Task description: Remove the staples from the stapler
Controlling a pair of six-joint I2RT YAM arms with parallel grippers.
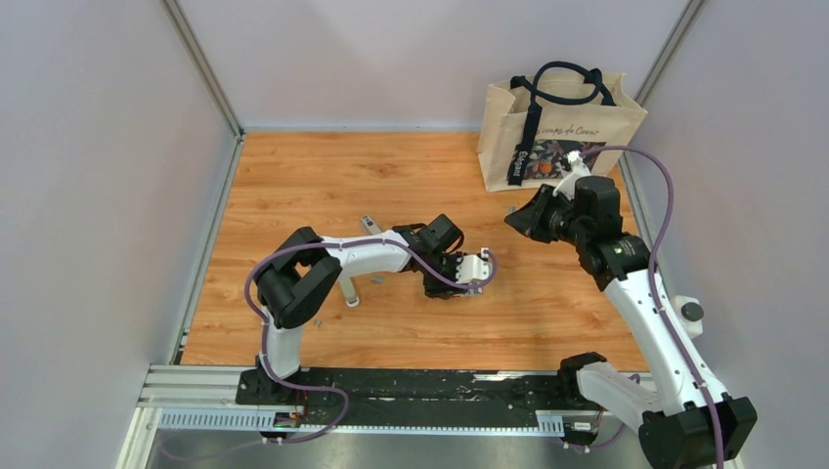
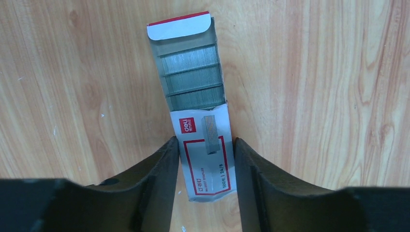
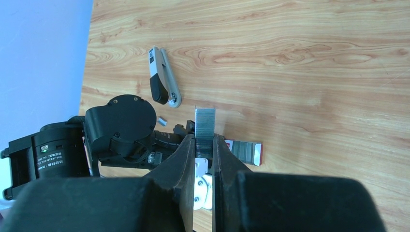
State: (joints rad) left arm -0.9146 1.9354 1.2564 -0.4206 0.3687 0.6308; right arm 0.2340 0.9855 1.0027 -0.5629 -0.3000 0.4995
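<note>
The stapler point(image 3: 162, 79), small, dark grey and silver, lies swung open on the wooden table; it also shows in the top view point(image 1: 369, 224), left of both grippers. My right gripper point(image 3: 204, 138) is shut on a grey strip of staples point(image 3: 204, 121) and holds it above the table, in the top view point(image 1: 512, 218) right of the left gripper. My left gripper point(image 2: 204, 142) is down at the table point(image 1: 452, 280), its jaws against both sides of a red-and-white staple box point(image 2: 205, 164). The box's tray point(image 2: 191, 77) is slid out and shows several staple strips.
A beige tote bag point(image 1: 557, 127) stands at the back right. A small loose metal piece point(image 3: 162, 121) lies near the stapler. Grey walls close in the table on the left, back and right. The left arm's wrist point(image 3: 121, 130) sits just below the held strip.
</note>
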